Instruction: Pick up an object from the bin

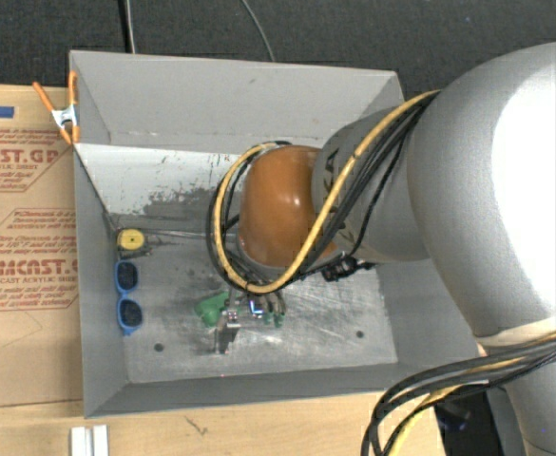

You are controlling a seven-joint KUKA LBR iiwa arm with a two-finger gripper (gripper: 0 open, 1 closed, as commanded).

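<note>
My gripper (228, 329) is low over the middle of the bin floor, its metal fingertips pointing down at the front. A small green thing (209, 309) lies right beside the fingers on their left, with another green bit (276, 318) just to their right. Whether the green thing is between the fingers is hidden by the gripper body. A pair of blue sunglasses (127, 295) lies along the left wall. A small yellow round thing (131, 240) sits above them near the back left corner.
The arm with its orange cover and looped cables hangs over the bin's middle and right, hiding the floor beneath. Bare floor shows at the front and front right.
</note>
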